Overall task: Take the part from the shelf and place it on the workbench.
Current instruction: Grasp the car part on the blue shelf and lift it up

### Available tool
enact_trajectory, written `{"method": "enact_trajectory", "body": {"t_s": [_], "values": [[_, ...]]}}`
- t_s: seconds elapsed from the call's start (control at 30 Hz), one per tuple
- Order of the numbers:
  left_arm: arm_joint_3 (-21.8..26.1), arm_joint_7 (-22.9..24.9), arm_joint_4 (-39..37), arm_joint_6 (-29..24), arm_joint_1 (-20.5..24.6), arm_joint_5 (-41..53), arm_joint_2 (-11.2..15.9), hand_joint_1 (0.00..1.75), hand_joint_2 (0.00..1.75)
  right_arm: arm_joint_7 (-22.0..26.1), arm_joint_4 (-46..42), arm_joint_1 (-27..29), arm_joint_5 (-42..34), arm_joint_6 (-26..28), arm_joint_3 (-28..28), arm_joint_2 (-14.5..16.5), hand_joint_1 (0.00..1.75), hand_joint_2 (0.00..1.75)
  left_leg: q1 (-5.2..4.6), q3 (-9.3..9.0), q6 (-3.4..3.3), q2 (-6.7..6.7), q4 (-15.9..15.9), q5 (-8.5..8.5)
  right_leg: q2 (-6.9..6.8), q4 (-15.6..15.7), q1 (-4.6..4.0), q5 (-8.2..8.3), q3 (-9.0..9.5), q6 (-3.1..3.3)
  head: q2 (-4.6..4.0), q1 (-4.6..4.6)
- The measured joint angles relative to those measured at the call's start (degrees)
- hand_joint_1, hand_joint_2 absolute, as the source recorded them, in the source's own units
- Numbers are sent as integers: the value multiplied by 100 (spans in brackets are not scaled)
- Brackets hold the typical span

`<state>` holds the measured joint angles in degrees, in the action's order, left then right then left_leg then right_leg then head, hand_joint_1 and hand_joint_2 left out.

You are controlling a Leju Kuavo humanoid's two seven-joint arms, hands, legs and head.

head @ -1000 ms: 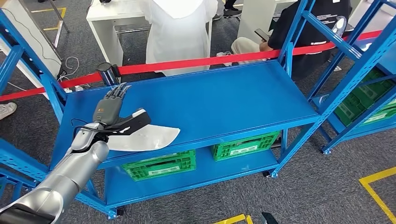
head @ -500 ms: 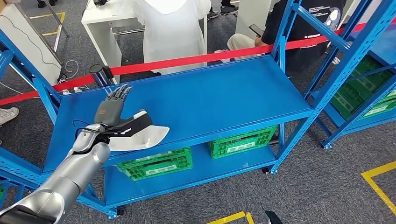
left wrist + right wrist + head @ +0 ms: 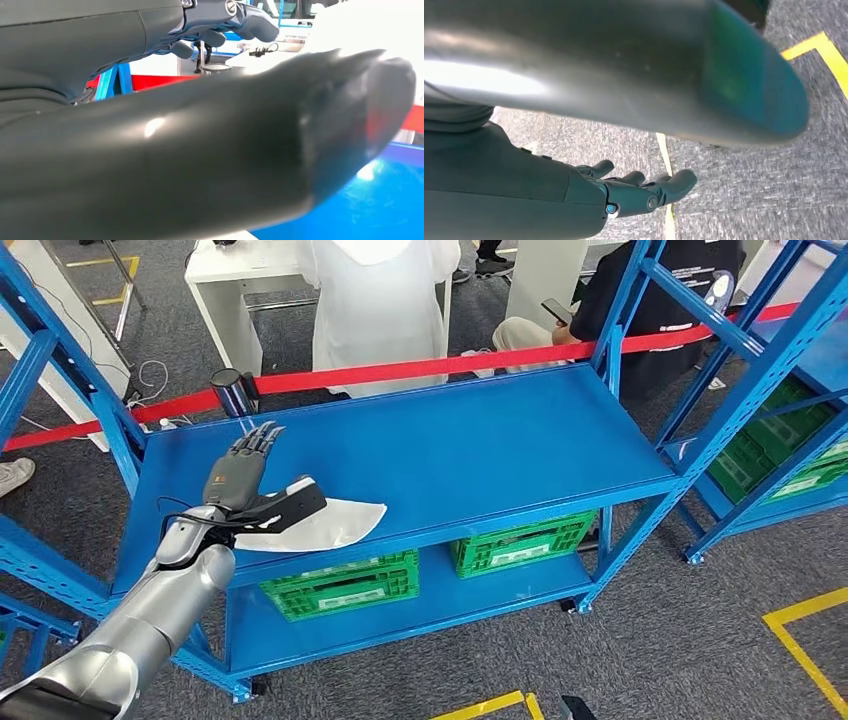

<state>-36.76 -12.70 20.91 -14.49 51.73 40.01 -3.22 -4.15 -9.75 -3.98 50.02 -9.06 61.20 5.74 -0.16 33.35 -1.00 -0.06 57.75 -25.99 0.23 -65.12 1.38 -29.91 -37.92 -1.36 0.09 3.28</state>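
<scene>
Near you: left hand (image 3: 243, 485) open, empty, over white part (image 3: 325, 525) on blue shelf near front edge | right hand (image 3: 644, 192) hangs loose above grey floor (image 3: 744, 190) | farther: red tape (image 3: 420, 368), people | part unmoved; your view shifted.

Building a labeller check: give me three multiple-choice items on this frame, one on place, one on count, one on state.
1. Where is the white part?
A. on the floor
B. on the blue shelf near its front edge, under the left hand
C. in a green crate

2. Green crates on this shelf unit's lower level?
A. two
B. none
C. five

3. The right hand is:
A. holding the part
B. pressing the shelf
C. empty, over the floor

Key: B, the white part lies on the blue shelf under the open left hand; A, two green crates there; C, right hand holds nothing, fingers apart.
</scene>
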Motion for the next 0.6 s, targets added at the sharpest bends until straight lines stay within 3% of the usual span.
{"method": "enact_trajectory", "body": {"t_s": [0.07, 0.1, 0.13, 0.2, 0.27, 0.3, 0.43, 0.5, 0.57, 0.6], "values": [[-1, 0, -10, 0, -13, -8, -1, 0, 0, -1, 0, 3, 8, 1, 1, -3, 0, 0, -13, 41, -28, 7, 8, 21, 0, -731, -5, -349, -322, -23, 0, 14], [-1, 0, -18, 0, -24, -10, -1, 0, 0, -2, 0, 7, 11, 3, 1, -5, 0, 0, -19, 62, -31, 9, 19, 27, 0, -943, -7, -403, -406, -26, 0, 14], [-1, 0, -23, 0, -33, -12, -1, 0, 0, -2, 0, 10, 13, 3, 2, -7, 0, 0, -23, 81, -31, 10, 34, 32, 0, -965, -10, -364, -396, -23, 0, 15], [-1, -1, -26, 0, -40, -19, -2, 0, 0, -1, 0, 8, 16, 4, 2, -8, 0, 0, -23, 112, -20, 9, 80, 33, -4, -360, -12, -49, -39, 5, 0, 15], [-1, -2, -24, 0, -34, -29, -2, 0, 0, 0, 0, -3, 19, 2, 2, -13, 0, 0, -38, 148, 19, 5, 132, 28, -9, 309, -27, 153, 324, 55, 0, 12], [-1, -4, -24, 0, -31, -33, -2, 0, 0, -1, 0, -4, 20, 1, 2, -15, 0, 0, -46, 164, 49, 3, 147, 31, -8, 462, -38, 178, 394, 81, 0, 10], [-1, -15, -26, -2, -25, -40, 2, 0, 0, -2, -1, -2, 28, -1, 2, -15, 0, 0, -46, 207, 185, -4, 167, 30, -4, 538, -37, 244, 374, 212, 0, 5], [-1, -16, -27, -2, -21, -42, 13, 0, 0, -2, -1, -3, 31, -5, 2, -15, 0, 0, -28, 372, 252, -7, 551, -243, -13, 569, -11, 289, 359, 273, 0, -13], [-1, -17, -34, -2, -34, -43, 19, 0, 0, -2, -2, -1, 32, -8, 2, -16, 0, 0, 2, 675, 310, -7, 1304, -652, -16, 570, -9, 312, 327, 294, 0, -26], [-1, -17, -40, -2, -48, -44, 21, 0, 0, -2, -2, 0, 32, -8, 2, -16, 0, 0, 14, 794, 327, -7, 1620, -777, -16, 569, -9, 321, 312, 295, 0, -26]]}}
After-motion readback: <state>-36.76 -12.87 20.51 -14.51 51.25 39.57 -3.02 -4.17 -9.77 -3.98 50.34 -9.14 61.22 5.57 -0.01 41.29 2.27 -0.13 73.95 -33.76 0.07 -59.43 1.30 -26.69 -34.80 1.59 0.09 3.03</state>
